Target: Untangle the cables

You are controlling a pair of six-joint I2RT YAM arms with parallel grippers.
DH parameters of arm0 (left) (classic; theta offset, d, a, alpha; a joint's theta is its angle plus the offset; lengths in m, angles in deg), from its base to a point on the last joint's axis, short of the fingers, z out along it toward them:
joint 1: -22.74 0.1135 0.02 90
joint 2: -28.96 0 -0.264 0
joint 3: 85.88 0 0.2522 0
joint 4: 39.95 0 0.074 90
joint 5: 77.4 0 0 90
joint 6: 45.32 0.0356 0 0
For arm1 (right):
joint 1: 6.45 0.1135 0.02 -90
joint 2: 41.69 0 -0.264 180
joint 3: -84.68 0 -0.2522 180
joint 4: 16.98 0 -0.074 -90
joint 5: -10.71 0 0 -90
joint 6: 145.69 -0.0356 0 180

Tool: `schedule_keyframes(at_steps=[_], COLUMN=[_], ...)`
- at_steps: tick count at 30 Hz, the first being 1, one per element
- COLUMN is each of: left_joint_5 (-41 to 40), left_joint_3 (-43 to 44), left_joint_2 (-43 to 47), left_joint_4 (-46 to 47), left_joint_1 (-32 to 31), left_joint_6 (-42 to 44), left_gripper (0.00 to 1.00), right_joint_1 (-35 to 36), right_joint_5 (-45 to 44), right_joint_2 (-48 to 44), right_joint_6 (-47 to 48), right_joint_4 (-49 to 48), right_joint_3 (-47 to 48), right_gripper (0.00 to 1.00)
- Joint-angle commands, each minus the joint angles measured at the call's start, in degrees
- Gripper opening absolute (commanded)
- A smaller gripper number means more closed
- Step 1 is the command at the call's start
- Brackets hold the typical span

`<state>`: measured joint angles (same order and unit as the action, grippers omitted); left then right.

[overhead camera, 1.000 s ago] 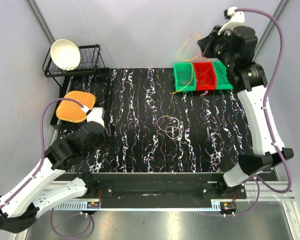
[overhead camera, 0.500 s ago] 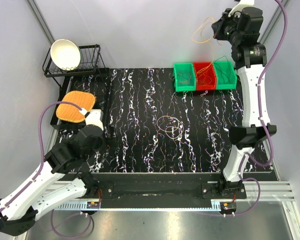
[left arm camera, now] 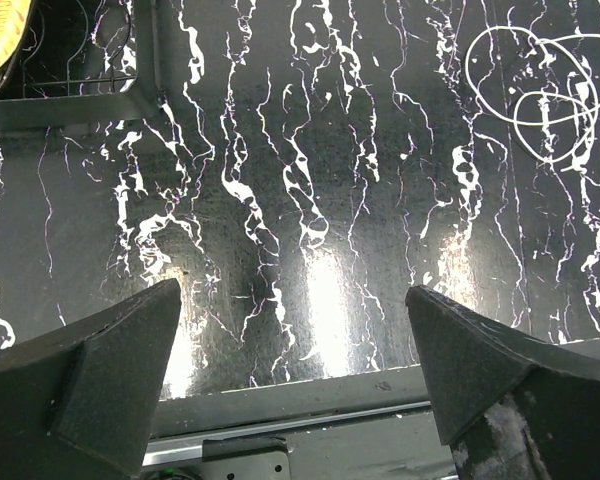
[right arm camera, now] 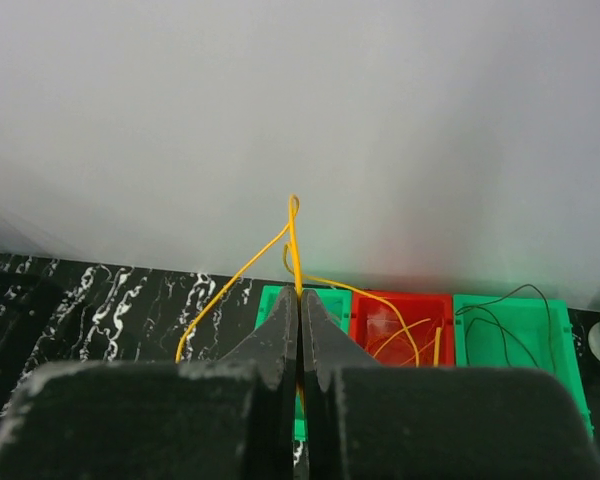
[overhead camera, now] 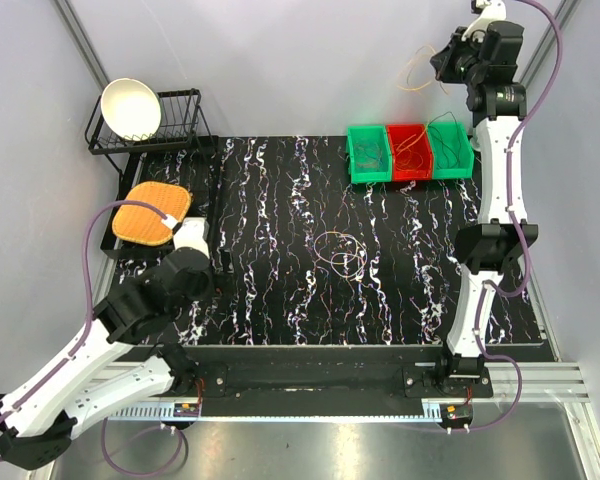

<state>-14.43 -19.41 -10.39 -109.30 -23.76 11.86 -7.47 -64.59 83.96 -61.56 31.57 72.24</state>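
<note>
- My right arm (overhead camera: 500, 190) stands stretched tall at the far right corner. The right jaws are pinched shut on a yellow-orange cable (right arm camera: 292, 235), lifted clear of everything in front of the back wall.
- From the right wrist I see that cable rise in a narrow loop above the jaw tips, with strands trailing down towards the bins.
- Left green bin (overhead camera: 370, 155), red bin (overhead camera: 410, 152) and right green bin (overhead camera: 450, 150) sit touching in a row at the table's (overhead camera: 270, 200) far edge, thin cables lying in each.
- A tangle of cables (overhead camera: 342, 252) lies mid-table as overlapping loops, well apart from both arms.
- The left jaws stand wide and hold nothing, low over the table's near left.
</note>
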Motion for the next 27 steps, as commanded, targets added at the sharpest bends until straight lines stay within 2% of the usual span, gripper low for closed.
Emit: schedule_keyframes(at_steps=[1,5,10,21,27], left_joint_5=[-1.8,-1.9,-1.9,-2.0,-2.1], left_joint_3=[-0.3,-0.3,-0.3,-0.3,-0.3], left_joint_2=[-0.8,-1.3,-1.6,-1.9,-1.9], left_joint_4=[2.8,2.8,2.8,2.7,2.7], left_joint_1=[0.2,0.2,0.2,0.2,0.2], left_joint_6=[0.5,0.4,0.4,0.3,0.2], left_gripper=[0.99,0.99,0.99,0.99,0.99], right_joint_1=[-0.7,-0.8,-0.8,-0.8,-0.8], right_joint_5=[-0.5,0.1,-0.6,-7.8,-13.5], right_joint_2=[0.2,0.5,2.8,9.9,14.1], right_joint_6=[3.1,2.8,0.2,-6.7,-6.2], right_joint_4=[-3.6,-5.7,-8.3,-8.7,-9.6], right_joint_3=[-3.3,-11.7,-17.1,-13.9,-10.4], right_gripper=[0.0,0.0,0.0,0.0,0.0])
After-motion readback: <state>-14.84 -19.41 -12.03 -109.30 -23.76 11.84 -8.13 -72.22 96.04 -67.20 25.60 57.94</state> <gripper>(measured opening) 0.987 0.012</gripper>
